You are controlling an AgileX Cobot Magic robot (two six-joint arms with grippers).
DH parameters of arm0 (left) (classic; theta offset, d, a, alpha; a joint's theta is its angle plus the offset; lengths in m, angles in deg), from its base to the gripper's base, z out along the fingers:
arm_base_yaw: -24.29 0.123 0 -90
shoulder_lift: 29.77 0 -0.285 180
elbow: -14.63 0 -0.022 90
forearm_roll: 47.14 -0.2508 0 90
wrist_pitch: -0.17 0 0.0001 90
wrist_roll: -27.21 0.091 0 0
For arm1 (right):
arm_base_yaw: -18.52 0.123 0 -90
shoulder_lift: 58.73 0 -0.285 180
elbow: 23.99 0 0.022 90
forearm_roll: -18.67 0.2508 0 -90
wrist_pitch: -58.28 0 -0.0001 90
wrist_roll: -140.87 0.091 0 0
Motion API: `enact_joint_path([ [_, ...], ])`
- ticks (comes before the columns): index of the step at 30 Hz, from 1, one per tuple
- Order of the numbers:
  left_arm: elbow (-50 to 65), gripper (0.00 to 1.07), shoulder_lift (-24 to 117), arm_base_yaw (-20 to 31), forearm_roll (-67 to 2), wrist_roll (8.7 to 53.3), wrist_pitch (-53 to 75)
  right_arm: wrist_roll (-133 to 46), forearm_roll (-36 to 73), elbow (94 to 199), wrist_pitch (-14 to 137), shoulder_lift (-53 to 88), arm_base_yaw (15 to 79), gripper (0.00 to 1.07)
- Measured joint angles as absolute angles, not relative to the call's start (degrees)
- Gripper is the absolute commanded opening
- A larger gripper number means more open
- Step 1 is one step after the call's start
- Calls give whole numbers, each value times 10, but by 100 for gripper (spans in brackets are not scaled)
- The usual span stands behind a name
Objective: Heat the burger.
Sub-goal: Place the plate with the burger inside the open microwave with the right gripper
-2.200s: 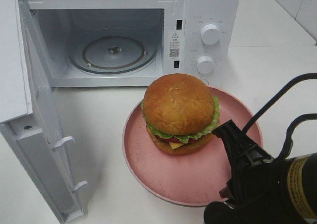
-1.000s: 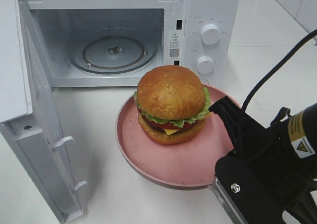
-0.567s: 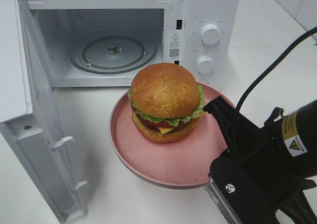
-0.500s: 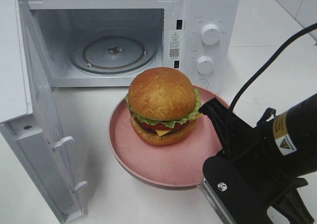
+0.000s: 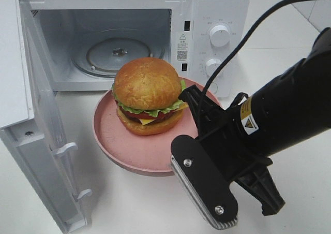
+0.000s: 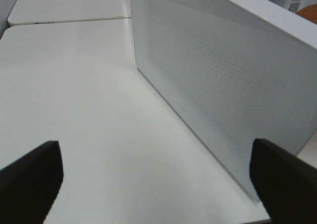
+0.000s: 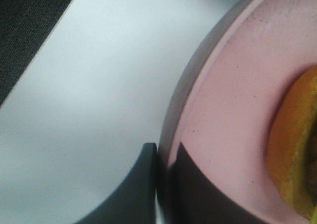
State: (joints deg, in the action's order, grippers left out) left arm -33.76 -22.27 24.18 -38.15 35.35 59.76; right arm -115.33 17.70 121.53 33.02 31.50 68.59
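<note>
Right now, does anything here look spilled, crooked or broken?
Nothing stands out. The burger sits upright and whole on the pink plate, which the right end effector pinches by its rim in front of the open microwave. No spills show.

A white microwave (image 5: 217, 6) sits on the white table (image 5: 129, 203) at the top of the picture, its door (image 5: 46, 156) open down the left side. The pink plate (image 5: 109, 136) in the middle may be just above it
</note>
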Motion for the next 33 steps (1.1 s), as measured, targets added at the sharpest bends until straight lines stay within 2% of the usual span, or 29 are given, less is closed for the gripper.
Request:
enact_joint_path([
  [9, -338, 94, -223, 242, -381, 354, 598, -1153, 179, 1269, 330, 369, 654, 0],
  [33, -338, 94, -223, 242, -381, 354, 598, -1153, 179, 1368, 355, 462, 654, 0],
])
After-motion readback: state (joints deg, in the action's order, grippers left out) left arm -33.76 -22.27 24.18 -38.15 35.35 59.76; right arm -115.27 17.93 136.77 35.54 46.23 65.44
